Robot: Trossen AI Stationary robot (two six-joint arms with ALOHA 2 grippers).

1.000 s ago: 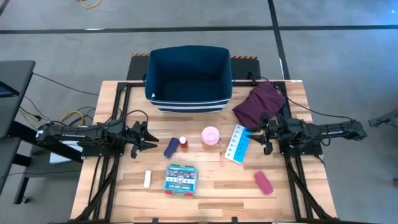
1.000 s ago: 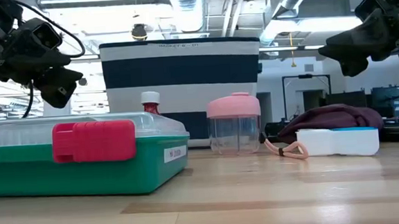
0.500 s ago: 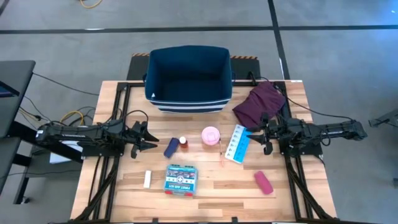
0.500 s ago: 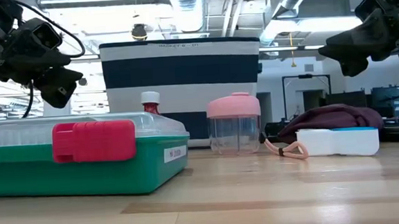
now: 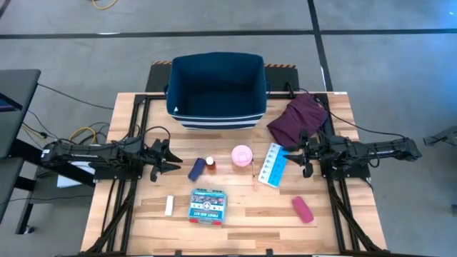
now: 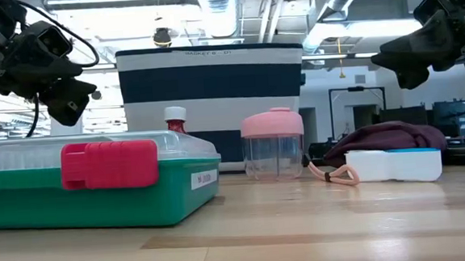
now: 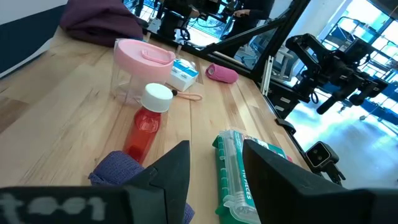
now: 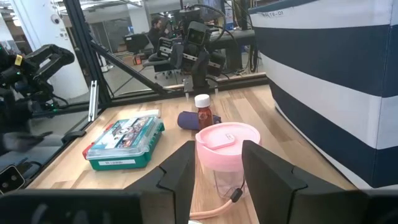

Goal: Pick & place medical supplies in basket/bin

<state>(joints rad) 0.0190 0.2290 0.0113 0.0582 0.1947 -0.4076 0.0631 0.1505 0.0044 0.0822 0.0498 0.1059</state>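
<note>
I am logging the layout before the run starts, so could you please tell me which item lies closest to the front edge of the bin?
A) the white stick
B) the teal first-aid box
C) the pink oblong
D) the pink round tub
D: in the high view the pink round tub sits just in front of the bin, while the first-aid box, white stick and pink oblong all lie farther from it.

The navy striped bin (image 5: 217,89) stood open at upper centre; below it lay a blue tube (image 5: 196,169), white-capped bottle (image 5: 211,163), pink tub (image 5: 242,155), pill strip (image 5: 272,165), teal box (image 5: 208,205).
</note>
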